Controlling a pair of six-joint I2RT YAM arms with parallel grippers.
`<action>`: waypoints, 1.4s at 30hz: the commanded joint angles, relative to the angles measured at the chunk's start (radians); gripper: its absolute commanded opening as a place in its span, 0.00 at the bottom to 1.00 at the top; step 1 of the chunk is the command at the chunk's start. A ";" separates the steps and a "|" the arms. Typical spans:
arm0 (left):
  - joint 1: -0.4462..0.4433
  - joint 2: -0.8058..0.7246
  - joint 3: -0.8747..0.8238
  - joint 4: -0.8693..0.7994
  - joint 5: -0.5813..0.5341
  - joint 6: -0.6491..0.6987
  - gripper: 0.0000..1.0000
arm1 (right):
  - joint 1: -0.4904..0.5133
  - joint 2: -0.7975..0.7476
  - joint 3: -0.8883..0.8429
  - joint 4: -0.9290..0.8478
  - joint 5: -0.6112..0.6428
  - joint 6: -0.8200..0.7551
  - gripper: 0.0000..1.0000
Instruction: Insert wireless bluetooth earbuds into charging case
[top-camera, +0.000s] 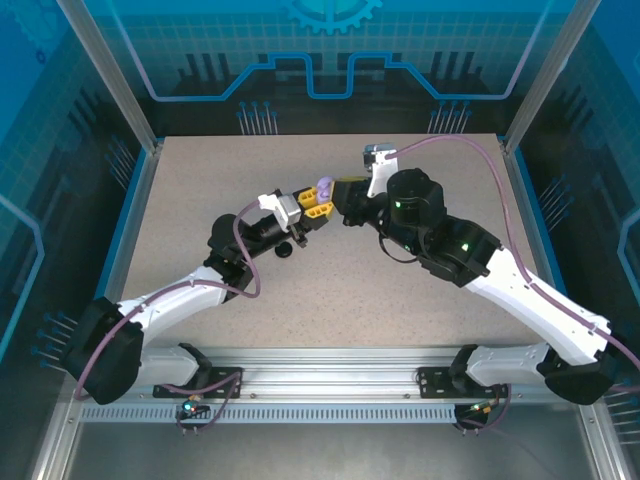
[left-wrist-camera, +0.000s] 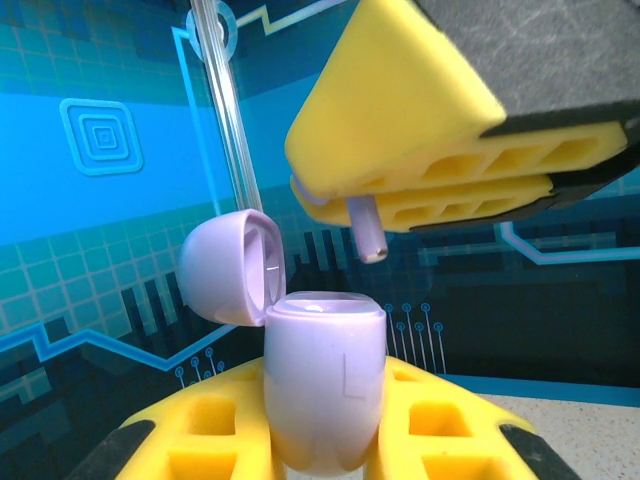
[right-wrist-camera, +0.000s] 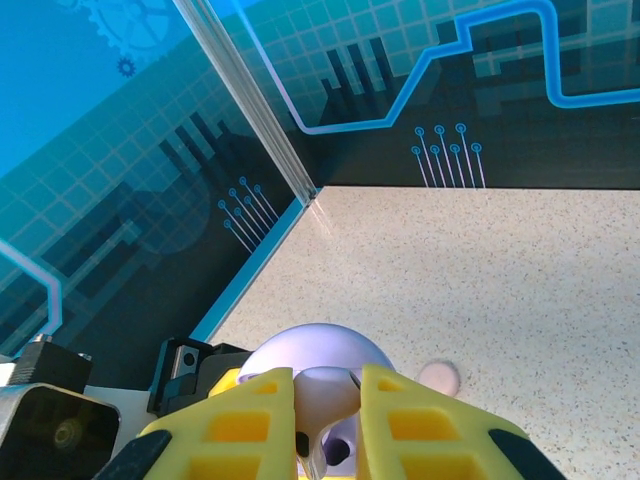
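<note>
Lavender earbud (left-wrist-camera: 368, 232), tiny, prob light & slick: my right gripper (left-wrist-camera: 330, 185) pinches its head, stem aimed at the open case (left-wrist-camera: 325, 385) clamped in my left gripper (top-camera: 318, 206).

Charging case (left-wrist-camera: 325, 350): lavender, with a paler inside to the lid.
Earbud (left-wrist-camera: 366, 228), just above the case: lavender.
Left gripper (left-wrist-camera: 322, 400): yellow fingers with black edges.
Right gripper (left-wrist-camera: 310, 182): yellow fingers on black.
Table (top-camera: 400, 290): beige with a fine speckle.
Walls (top-camera: 200, 40): blue grid with light-blue circuit lines.
Cables (top-camera: 500, 190): purple.
Small blurred item (right-wrist-camera: 438, 376), beyond the case: pale pink.
</note>
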 joint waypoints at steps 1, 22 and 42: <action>-0.006 -0.015 0.029 0.035 -0.019 0.024 0.00 | 0.019 0.012 -0.007 0.031 0.017 -0.006 0.16; -0.007 -0.039 0.026 0.031 -0.038 0.036 0.00 | 0.009 0.026 -0.050 0.018 0.042 -0.003 0.16; -0.006 -0.010 -0.017 0.082 -0.072 -0.028 0.00 | -0.065 -0.004 0.109 -0.017 -0.054 0.011 0.77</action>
